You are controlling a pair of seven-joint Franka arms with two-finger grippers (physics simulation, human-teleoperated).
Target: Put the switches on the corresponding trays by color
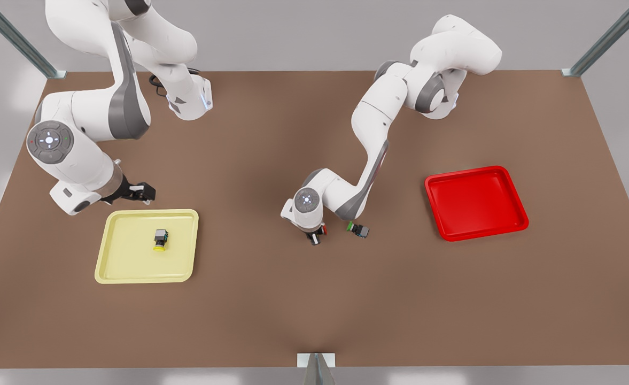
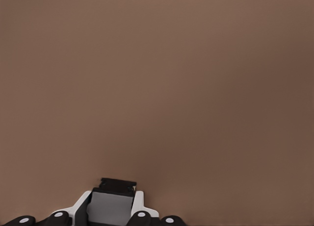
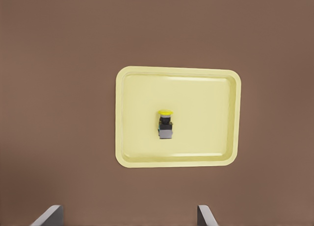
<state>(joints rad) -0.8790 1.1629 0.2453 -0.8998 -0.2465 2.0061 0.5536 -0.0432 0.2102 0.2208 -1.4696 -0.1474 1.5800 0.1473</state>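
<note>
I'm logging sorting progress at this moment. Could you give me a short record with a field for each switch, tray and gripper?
yellow switch: lying inside the yellow tray
red switch: mid-table, gripped by the left gripper
green switch: on the table just beside the left gripper, on the red tray's side
red tray: at the front view's right, apart from the red switch
right gripper: open, waiting by the yellow tray's far rim
</note>
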